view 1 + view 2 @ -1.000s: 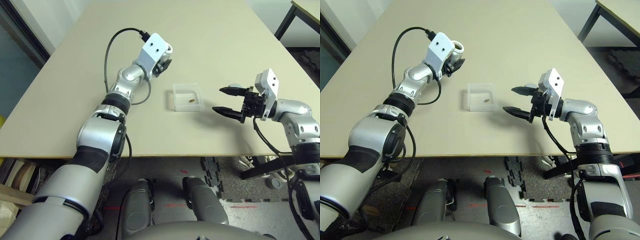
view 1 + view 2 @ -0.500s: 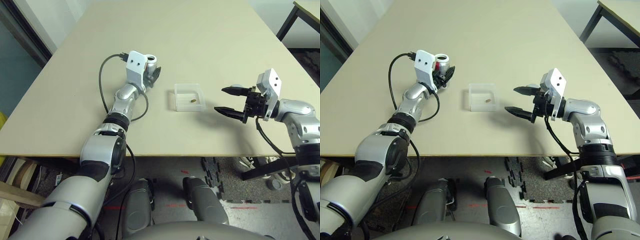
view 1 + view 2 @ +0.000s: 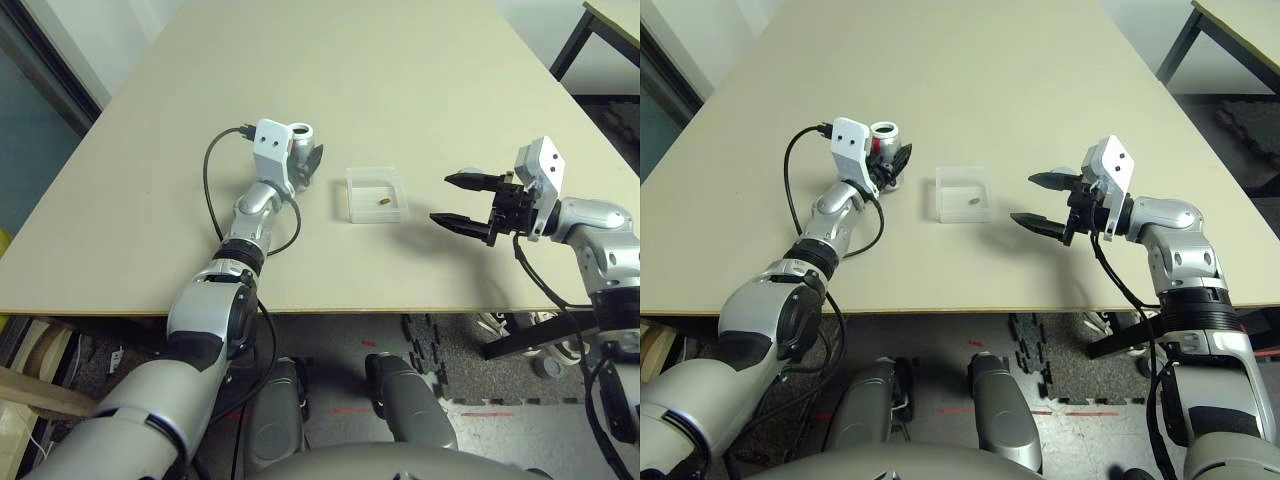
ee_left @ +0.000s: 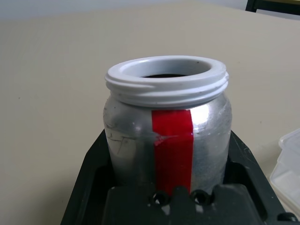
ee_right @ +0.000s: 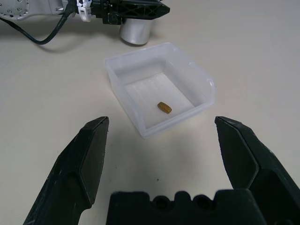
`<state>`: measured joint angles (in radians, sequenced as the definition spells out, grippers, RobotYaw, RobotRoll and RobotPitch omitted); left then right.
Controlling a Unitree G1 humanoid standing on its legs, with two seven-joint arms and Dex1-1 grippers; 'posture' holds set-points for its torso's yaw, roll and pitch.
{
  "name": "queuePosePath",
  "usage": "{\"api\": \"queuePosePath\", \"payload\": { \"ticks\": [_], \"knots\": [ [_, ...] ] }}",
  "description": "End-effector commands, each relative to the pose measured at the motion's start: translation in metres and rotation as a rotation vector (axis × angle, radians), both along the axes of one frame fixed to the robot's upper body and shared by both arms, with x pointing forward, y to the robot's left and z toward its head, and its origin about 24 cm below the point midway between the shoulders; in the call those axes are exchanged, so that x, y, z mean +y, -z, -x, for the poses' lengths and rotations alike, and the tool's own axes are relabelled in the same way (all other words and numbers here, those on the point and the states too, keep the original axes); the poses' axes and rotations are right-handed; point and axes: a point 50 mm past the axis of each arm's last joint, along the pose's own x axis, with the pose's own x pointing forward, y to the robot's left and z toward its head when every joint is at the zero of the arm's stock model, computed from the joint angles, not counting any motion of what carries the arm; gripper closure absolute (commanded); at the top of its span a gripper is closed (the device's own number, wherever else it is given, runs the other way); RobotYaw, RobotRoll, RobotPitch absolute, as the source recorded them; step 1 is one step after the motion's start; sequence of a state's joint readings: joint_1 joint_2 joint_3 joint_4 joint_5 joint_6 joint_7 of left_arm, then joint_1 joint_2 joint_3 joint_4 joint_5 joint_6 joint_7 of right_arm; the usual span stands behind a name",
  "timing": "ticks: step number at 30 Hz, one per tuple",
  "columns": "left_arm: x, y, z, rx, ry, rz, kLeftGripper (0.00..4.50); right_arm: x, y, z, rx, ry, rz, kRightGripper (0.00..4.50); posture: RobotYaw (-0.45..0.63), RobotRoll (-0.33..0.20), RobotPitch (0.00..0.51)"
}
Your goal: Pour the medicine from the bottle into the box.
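The bottle (image 4: pixel 168 136) is silver with a red stripe and a white threaded rim, and its mouth is uncapped. It stands upright, low at the tabletop, with my left gripper (image 3: pixel 305 160) shut around its body. To its right lies the box (image 3: pixel 375 173), a clear shallow tray. The medicine (image 5: pixel 164 107), one small brownish pill, lies on the floor of the tray. Further right, my right gripper (image 3: pixel 440 198) hovers open, a short gap from the box and pointing at it, with nothing between its fingers.
A black cable (image 3: pixel 212 170) loops off my left wrist above the table. The beige table (image 3: pixel 400 70) stretches far behind the box, and its front edge (image 3: pixel 400 310) runs close below both arms. A dark leg of another table (image 3: pixel 572 42) stands at the far right.
My left arm lowered the bottle from a raised, tilted pose near the box and set it upright, slightly further left. The right gripper held still and open.
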<state>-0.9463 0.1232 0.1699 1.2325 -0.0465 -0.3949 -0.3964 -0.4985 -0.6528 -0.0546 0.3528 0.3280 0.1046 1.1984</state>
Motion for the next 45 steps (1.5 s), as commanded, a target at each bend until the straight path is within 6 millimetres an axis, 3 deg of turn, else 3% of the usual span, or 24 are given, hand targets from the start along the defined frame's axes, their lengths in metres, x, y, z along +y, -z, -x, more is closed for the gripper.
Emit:
{"api": "queuePosePath", "payload": {
  "ticks": [1,4,9,10,25,34,45],
  "knots": [
    [0.003,0.011,0.004,0.031,-0.009,-0.022,1.90,0.001,-0.004,0.000,-0.015,-0.005,0.020,0.00,-0.26,0.000,0.115],
    [0.003,0.014,0.005,0.040,-0.001,-0.030,1.90,0.000,-0.004,0.000,-0.015,-0.008,0.023,0.00,-0.25,0.000,0.113],
    [0.003,0.016,0.006,0.041,0.005,-0.039,0.08,-0.001,-0.004,0.000,-0.014,-0.008,0.026,0.00,-0.25,0.000,0.113],
    [0.003,0.016,0.006,0.041,0.005,-0.039,0.03,-0.001,-0.004,0.000,-0.014,-0.007,0.027,0.00,-0.25,0.000,0.113],
    [0.012,0.020,0.020,-0.046,0.071,-0.045,0.03,0.001,-0.004,-0.002,-0.016,-0.011,0.025,0.00,-0.23,0.000,0.117],
    [0.028,0.024,0.045,-0.078,0.103,-0.047,0.03,0.001,-0.004,-0.004,-0.019,-0.011,0.022,0.00,-0.22,0.000,0.117],
    [0.061,0.019,0.084,-0.037,-0.062,0.003,0.03,0.000,-0.001,-0.004,-0.025,0.007,-0.002,0.00,-0.20,0.000,0.106]
  ]
}}
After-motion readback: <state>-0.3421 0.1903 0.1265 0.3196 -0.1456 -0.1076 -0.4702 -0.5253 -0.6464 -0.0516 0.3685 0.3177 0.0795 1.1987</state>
